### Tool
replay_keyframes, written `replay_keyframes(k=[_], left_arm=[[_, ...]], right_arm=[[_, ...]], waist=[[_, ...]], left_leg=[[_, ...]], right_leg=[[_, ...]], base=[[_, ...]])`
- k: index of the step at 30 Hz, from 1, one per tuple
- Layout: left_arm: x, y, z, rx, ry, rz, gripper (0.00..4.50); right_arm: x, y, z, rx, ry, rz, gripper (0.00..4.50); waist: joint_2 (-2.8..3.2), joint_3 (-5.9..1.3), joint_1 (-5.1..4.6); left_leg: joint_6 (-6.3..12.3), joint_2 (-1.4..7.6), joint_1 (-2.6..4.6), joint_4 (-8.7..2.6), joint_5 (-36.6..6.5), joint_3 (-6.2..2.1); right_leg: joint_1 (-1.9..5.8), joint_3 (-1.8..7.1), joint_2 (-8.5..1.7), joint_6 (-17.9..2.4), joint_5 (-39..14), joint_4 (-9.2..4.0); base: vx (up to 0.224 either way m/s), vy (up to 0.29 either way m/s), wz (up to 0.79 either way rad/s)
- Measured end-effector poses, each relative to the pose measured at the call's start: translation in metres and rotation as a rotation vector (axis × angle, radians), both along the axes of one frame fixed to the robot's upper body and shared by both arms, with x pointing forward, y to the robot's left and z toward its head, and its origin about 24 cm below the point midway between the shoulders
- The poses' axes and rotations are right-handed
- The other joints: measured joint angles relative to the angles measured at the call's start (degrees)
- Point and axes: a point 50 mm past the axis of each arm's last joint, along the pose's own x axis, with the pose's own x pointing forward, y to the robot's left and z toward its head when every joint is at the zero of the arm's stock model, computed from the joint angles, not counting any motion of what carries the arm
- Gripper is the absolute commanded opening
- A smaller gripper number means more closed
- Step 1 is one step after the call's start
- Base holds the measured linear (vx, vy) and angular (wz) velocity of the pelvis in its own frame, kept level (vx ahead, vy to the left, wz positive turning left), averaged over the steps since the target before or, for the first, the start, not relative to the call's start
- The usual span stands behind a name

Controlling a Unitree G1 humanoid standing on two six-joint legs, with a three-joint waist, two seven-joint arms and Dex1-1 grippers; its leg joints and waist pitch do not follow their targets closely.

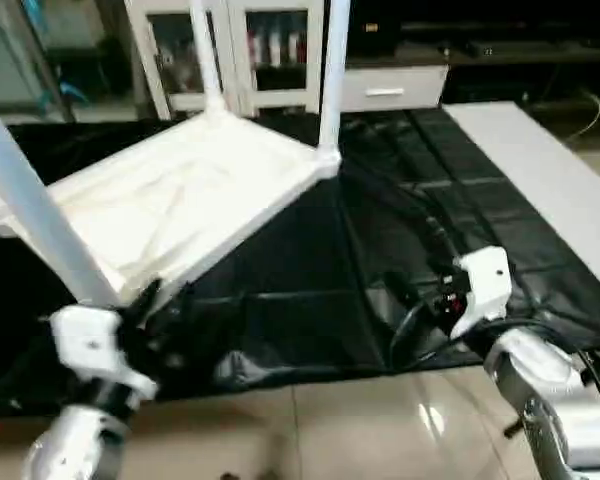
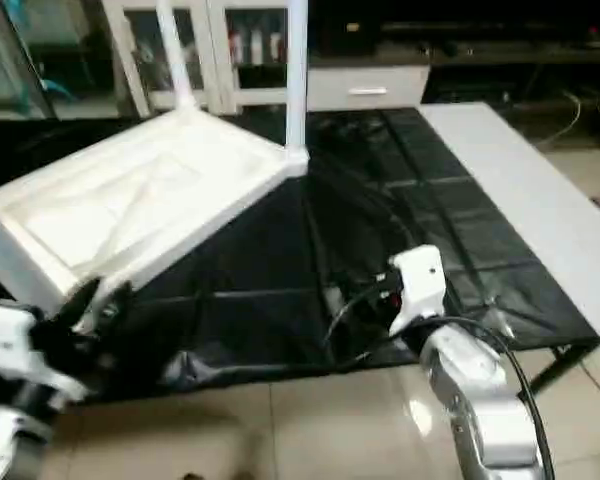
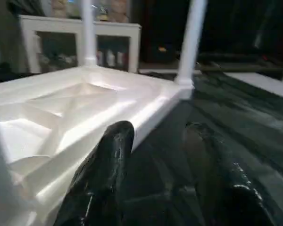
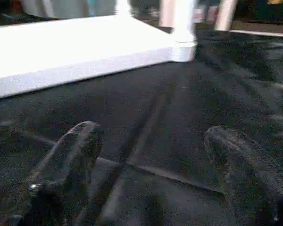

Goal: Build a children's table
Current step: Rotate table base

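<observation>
A large white tabletop (image 1: 170, 205) lies upside down on the black-covered work surface (image 1: 430, 230), ribbed underside facing up, its long axis running from the robot's near left toward the far middle. White legs stand upright in its corner sockets: two at the far corners (image 1: 332, 70) and (image 1: 206, 55), and one at the near left corner (image 1: 35, 215); whether the fourth is fitted cannot be told. The left gripper (image 1: 158, 298) sits just beside the tabletop's near edge, black fingers (image 3: 108, 165) parted and holding nothing. It is the nearer arm, with the table ahead and to its left. The right gripper (image 2: 365, 292) hovers over bare black cover, well apart from the table, fingers (image 4: 75, 150) spread wide and empty. No containers are present. Behind stands a white glass-door cabinet (image 1: 245, 50).
</observation>
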Motion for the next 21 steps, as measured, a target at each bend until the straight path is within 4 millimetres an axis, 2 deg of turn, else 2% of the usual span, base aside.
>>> replay_keyframes(k=[2,5,8,13,16,18,21], left_arm=[[0.0,0.003,0.002,-0.002,-0.026,0.045,2.38],[-0.002,0.012,0.006,-0.003,-0.069,0.141,2.49],[-0.007,0.015,0.008,-0.028,-0.101,0.185,2.73],[-0.026,0.01,0.002,-0.055,-0.084,0.181,3.13],[-0.039,0.004,-0.003,-0.069,-0.051,0.181,3.3],[-0.041,0.003,-0.002,-0.066,-0.06,0.186,3.48],[-0.044,0.006,0.001,-0.045,-0.088,0.24,3.72]], right_arm=[[0.0,0.003,0.002,0.028,0.001,0.049,4.34],[-0.002,0.011,0.001,0.044,0.01,0.121,4.5],[-0.003,0.018,0.001,0.064,0.017,0.17,4.5],[-0.004,0.022,0.001,0.062,0.024,0.214,4.5],[-0.004,0.022,-0.001,0.057,0.031,0.227,4.5],[-0.005,0.023,-0.001,0.057,0.033,0.233,4.5],[-0.004,0.024,0.0,0.058,0.03,0.241,4.5]], waist=[[-0.37,0.02,0.56],[-0.58,-0.09,1.06],[-0.87,-0.28,1.61],[-1.9,-0.83,2.2],[-2.37,-0.72,2.48],[-2.55,-0.6,2.82],[-2.92,-0.37,3.12]], left_leg=[[0.26,0.78,0.03,-0.17,1.24,0.85],[0.45,1.57,0.11,-0.52,3.51,1.84],[0.74,1.67,0.16,-0.52,3.63,2.5],[1.79,1.66,0.08,-0.56,3.31,3.23],[1.86,1.66,0.15,-0.57,3.25,3.52],[1.48,1.8,0.22,-0.57,3.17,3.79],[1.47,2.04,1.02,-0.64,3.17,4.46]], right_leg=[[-0.05,-0.02,0.25,-0.21,0.13,0.0],[-0.11,0.14,0.51,-0.27,0.13,-0.07],[-0.17,0.62,0.52,-0.04,0.27,-0.79],[-0.13,0.91,0.38,0.53,0.63,-1.82],[-0.07,1.02,0.26,0.69,0.71,-1.96],[-0.02,1.02,0.21,0.76,0.78,-1.95],[0.2,1.29,0.15,0.8,0.85,-1.91]], base=[[0.0,0.0,0.0],[0.0,0.0,0.0],[0.066,0.046,-0.09],[0.056,0.035,-0.04],[0.0,0.0,0.0],[0.0,0.0,0.0],[-0.019,0.002,-0.01]])
